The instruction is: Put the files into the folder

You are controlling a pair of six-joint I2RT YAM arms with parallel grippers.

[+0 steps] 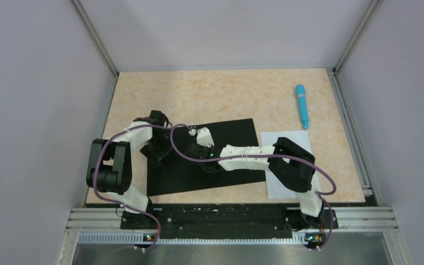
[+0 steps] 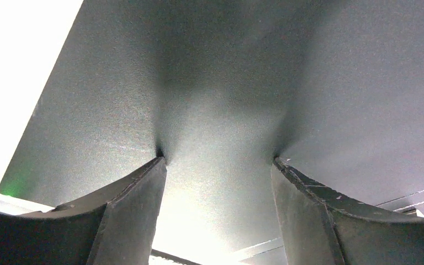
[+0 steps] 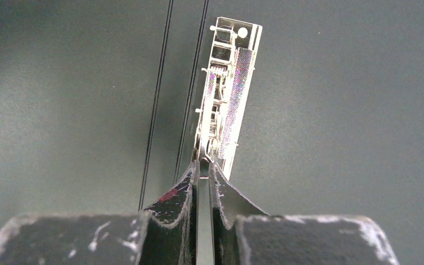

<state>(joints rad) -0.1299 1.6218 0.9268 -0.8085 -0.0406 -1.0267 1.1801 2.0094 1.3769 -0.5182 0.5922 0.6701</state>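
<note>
Left tool [image 2: 218,160]: jaws wide apart, holding nothing; both fingertips [image 2: 143,187] are pressed down onto a flat black surface.
Left tool's surface: the black inside of the folder [image 1: 226,132], on its left half, near the left edge as the top view shows it.
Right tool [image 3: 204,165]: fingers [image 3: 179,204] drawn together with only a sliver between them, pinching the near end of a metal clip [image 3: 229,83].
Metal clip: shiny and narrow, running straight away from the right tool's fingertips. It sits on the black inside of the folder, just right of two thin parallel crease lines [image 3: 160,83].
Folder: lying open and flat on the bench [image 1: 226,94], black side up, roughly mid-bench and slightly skewed. Both tools are over it, the left one on its left half and the right one near its middle.
Files: one white sheet [image 1: 276,190] lying flat on the bench just beside the folder's right edge, outside the folder. Whether the two edges touch I cannot tell. The right arm's elbow and forearm hang over much of the sheet.
Blue pen [image 1: 302,106]: on the bench toward the far right, beyond the sheet and apart from it, lying roughly front to back.
Bench: pale, marbled beige top, with grey walls on three sides.
</note>
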